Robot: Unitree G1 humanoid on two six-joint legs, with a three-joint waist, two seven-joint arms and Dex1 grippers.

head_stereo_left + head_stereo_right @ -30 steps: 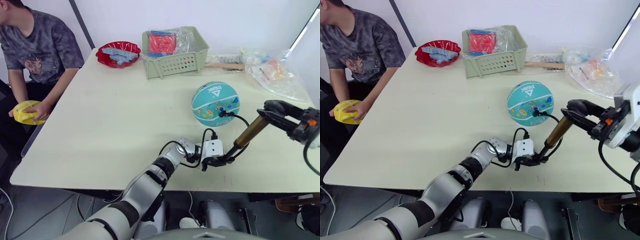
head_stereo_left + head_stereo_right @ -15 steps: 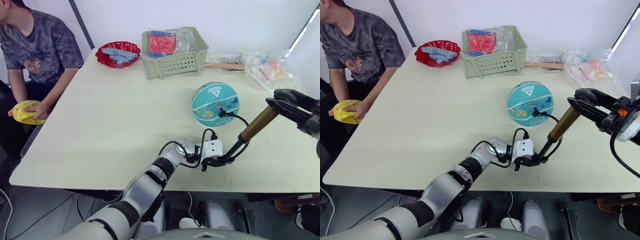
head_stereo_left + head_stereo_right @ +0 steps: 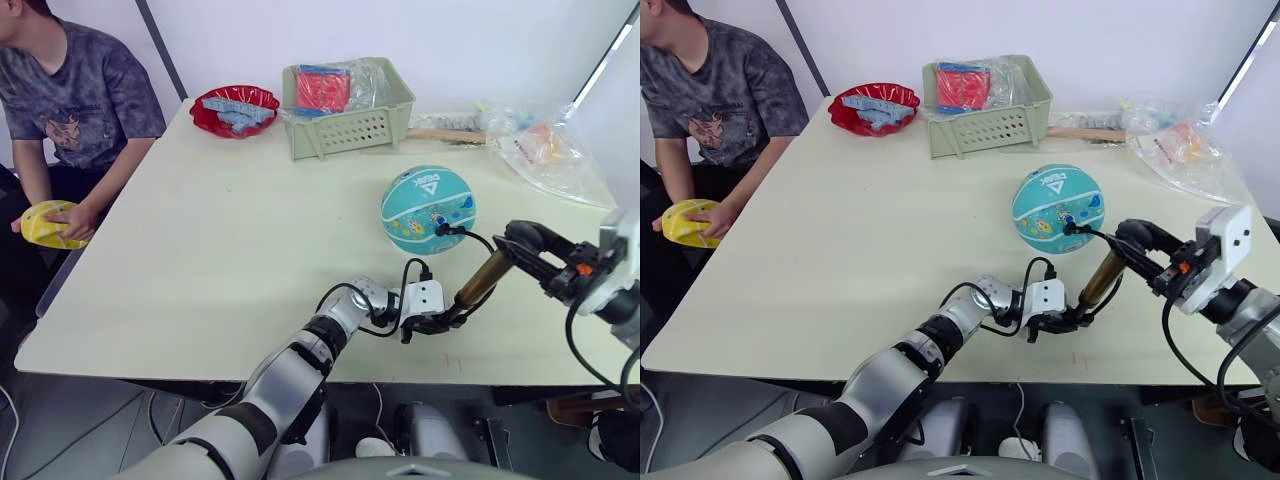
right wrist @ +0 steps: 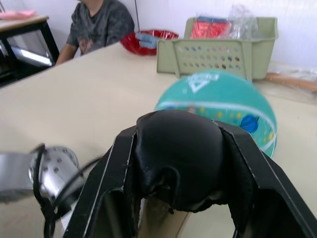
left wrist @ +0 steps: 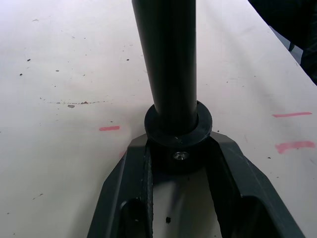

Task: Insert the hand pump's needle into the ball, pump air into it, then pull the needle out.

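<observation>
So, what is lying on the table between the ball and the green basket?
Nothing: in the left eye view the table is bare between the ball and the green basket.

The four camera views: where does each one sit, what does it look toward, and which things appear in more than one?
Left eye view: on the head, looking down over the table; both arms, ball, hand pump.
Right eye view: beside it, same scene.
Left wrist view: on the left wrist, looking along the left gripper clamped on the pump's black base.
Right wrist view: on the right wrist, looking along the right gripper around the black handle, toward the ball and green basket.
Shared: the ball, pump and basket.
</observation>
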